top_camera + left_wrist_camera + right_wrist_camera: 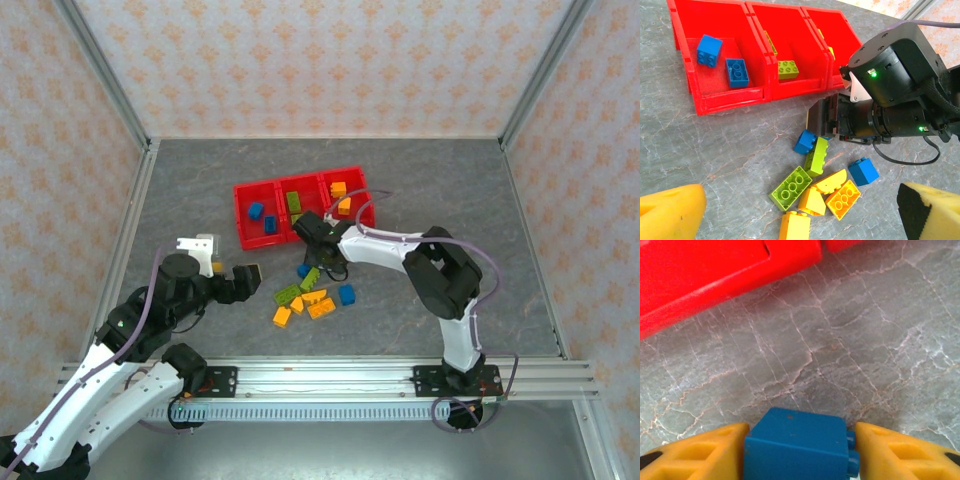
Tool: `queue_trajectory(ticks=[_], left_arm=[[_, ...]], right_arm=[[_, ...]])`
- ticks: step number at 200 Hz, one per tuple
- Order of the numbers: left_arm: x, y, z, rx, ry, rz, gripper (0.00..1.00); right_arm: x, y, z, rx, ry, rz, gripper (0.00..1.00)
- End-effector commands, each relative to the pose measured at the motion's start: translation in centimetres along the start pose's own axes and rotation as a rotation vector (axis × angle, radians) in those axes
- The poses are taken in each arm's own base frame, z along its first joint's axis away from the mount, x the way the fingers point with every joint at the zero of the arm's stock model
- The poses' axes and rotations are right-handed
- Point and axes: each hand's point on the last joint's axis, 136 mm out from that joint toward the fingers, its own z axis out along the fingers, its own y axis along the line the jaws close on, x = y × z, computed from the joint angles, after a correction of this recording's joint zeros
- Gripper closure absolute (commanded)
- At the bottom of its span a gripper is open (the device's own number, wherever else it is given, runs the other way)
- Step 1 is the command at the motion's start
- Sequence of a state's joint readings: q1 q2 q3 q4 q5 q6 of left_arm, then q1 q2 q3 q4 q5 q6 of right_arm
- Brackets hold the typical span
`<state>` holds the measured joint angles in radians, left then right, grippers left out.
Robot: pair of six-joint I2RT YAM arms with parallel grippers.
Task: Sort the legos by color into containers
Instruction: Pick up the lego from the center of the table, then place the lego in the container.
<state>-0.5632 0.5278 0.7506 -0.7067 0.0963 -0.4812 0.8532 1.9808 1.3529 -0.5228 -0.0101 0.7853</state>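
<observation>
**Right gripper** (312, 232): recorded low over the worktop (450, 200), just below the near wall of the red tray (240, 225) in the top view, in front of its middle bin. In the right wrist view the yellow fingers (695, 452) are seen pressed against both sides of a blue brick (797, 442). The brick is judged pinched, with its studs turned sideways toward the finger at the lower right of the frame.

**Controlling relation:** the left bin (710, 82), in which two blue bricks (737, 72) are lying, is found up and to the left of the held brick, one bin across. A carry leftward and over the red wall is judged to be required.

**Left gripper** (236, 268): spread and empty, to the left of the loose pile (312, 297).
</observation>
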Motion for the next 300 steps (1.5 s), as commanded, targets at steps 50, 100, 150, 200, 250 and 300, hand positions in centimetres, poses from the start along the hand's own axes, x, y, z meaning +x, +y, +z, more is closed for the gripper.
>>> queue_trajectory(ticks=[50,100,150,200,250,300], left_arm=[[0.2,-0.1,0.3,0.007,0.003,0.0,0.01],[-0.1,0.0,0.1,-0.002,-0.013,-0.005,0.01],[-0.3,0.2,-0.1,-0.006,-0.025,-0.01,0.01],[-0.4,0.3,-0.2,-0.01,-0.034,-0.015,0.01],[-0.7,0.4,-0.6,-0.009,-0.056,-0.02,0.01],[-0.6,0.3,-0.5,-0.005,-0.054,-0.018,0.01]], right_arm=[[-1.8,-0.7,-1.7,0.061,-0.092,-0.056,0.57],[-5.8,2.5,-7.0,-0.048,-0.223,-0.083,0.6],[-10.3,9.0,-12.2,-0.241,-0.344,-0.147,0.63],[-12.8,14.6,-13.0,-0.334,-0.373,-0.215,0.63],[-13.6,19.2,-10.9,-0.421,-0.363,-0.287,0.62],[-12.4,21.6,-8.3,-0.502,-0.289,-0.316,0.6]])
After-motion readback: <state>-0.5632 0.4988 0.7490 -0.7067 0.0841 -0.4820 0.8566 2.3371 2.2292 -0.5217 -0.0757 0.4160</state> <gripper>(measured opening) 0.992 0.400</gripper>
